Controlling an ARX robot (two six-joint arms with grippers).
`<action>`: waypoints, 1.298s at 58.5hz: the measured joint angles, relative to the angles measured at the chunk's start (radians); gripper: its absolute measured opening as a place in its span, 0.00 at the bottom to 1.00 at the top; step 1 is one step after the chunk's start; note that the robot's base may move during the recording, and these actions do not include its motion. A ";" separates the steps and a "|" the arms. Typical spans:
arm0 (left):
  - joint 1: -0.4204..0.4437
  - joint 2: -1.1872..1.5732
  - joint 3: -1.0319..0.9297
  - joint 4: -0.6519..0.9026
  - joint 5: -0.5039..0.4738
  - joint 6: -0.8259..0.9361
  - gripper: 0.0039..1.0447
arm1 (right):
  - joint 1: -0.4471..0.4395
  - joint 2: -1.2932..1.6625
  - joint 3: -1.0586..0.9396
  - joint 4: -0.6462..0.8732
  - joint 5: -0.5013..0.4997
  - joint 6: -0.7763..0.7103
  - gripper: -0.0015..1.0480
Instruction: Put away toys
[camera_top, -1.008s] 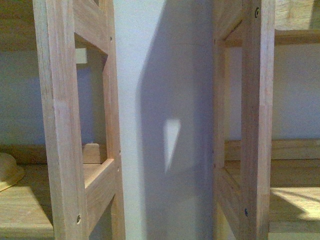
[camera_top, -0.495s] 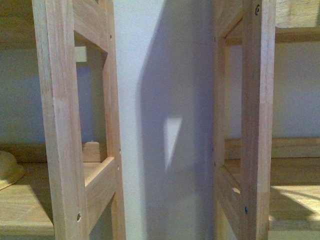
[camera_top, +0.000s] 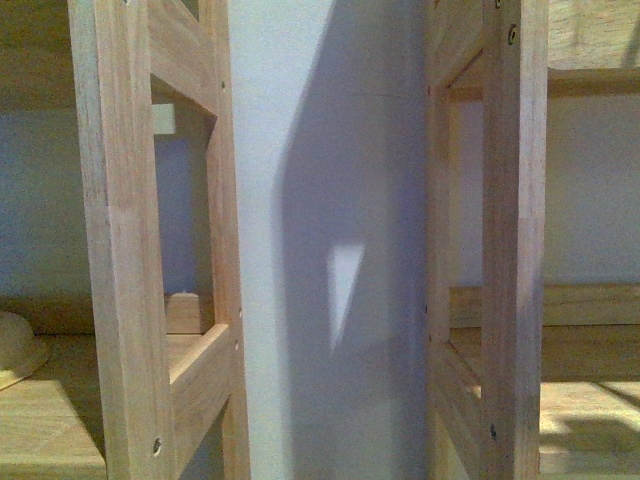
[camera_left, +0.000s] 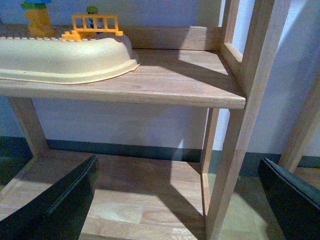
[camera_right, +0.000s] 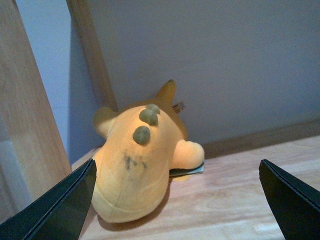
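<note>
My right gripper (camera_right: 177, 200) is spread wide and empty, facing the soft yellow-orange plush animal with olive-brown bumps (camera_right: 142, 160), which lies on a wooden shelf board (camera_right: 250, 190) against the wall. My left gripper (camera_left: 180, 200) is likewise spread and empty below a wooden shelf (camera_left: 170, 85) carrying a cream plastic tray (camera_left: 65, 57).

Black, flat-sided, tapering claw fingers (camera_left: 55, 205) on both wrists

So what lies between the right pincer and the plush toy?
Nothing: in the right wrist view the open right pincer faces the plush toy over bare wooden shelf.
</note>
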 joint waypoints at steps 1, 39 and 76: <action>0.000 0.000 0.000 0.000 0.000 0.000 0.94 | -0.004 -0.026 -0.023 0.002 0.002 -0.002 0.94; 0.000 0.000 0.000 0.000 0.000 0.000 0.94 | 0.234 -0.766 -0.970 0.121 0.304 -0.080 0.94; 0.000 0.000 0.000 0.000 0.000 0.000 0.94 | -0.023 -0.932 -1.180 -0.104 0.005 -0.101 0.86</action>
